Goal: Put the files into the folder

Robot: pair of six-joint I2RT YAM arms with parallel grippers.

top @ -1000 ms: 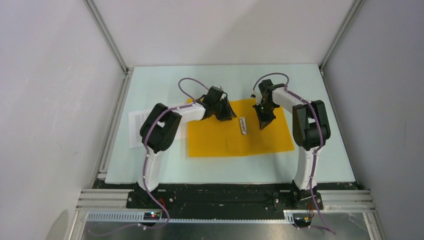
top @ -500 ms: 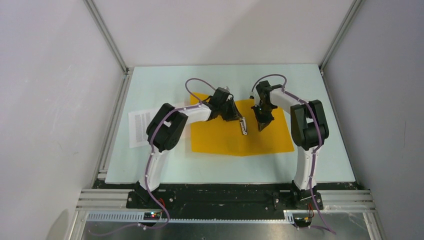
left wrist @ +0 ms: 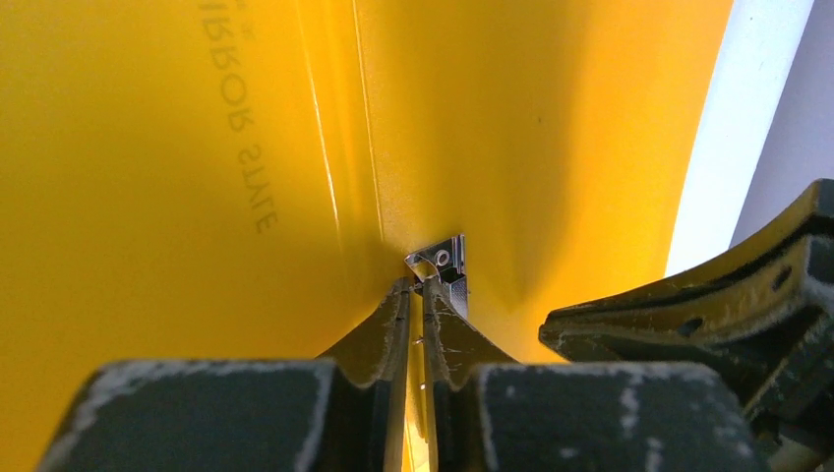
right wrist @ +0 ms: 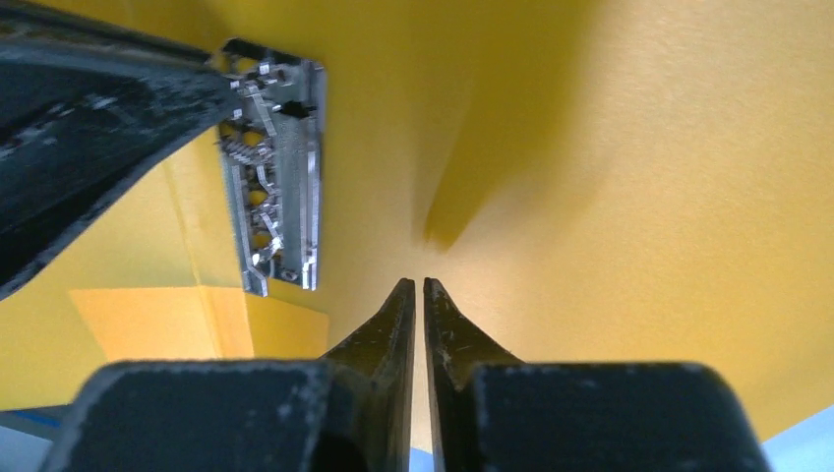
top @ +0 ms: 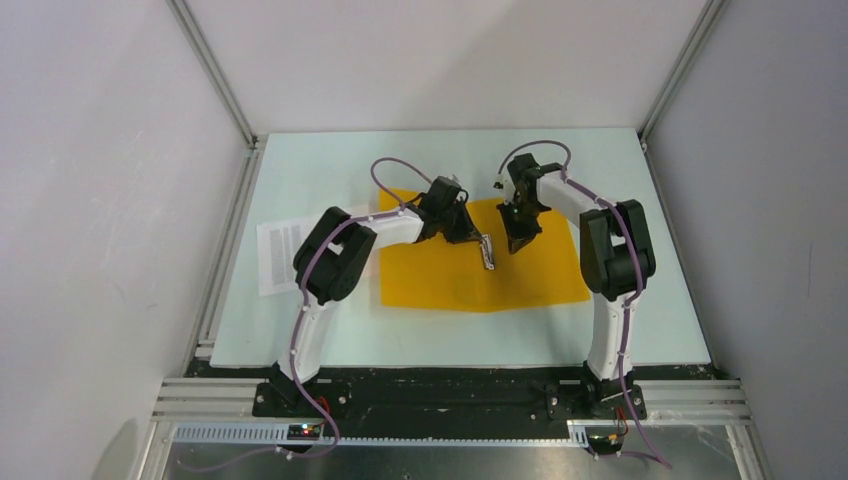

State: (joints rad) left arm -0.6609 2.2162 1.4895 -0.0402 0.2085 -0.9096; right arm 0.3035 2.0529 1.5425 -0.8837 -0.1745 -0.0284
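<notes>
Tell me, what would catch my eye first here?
A bright orange-yellow folder lies open in the middle of the table, a small metal clip at its fold. The left tool is at the clip's far end, the right tool just beside it. White printed sheets lie at the table's left edge.

The left arm's elbow covers the right edge of the files (top: 275, 258), whose print is too small to read. From above, the left gripper (top: 482, 240) hides part of the folder's (top: 530, 275) far edge. In the left wrist view its fingers (left wrist: 379, 329) cover most of the metal clip (left wrist: 447, 265), and grey lettering (left wrist: 241, 147) runs off the top edge
</notes>
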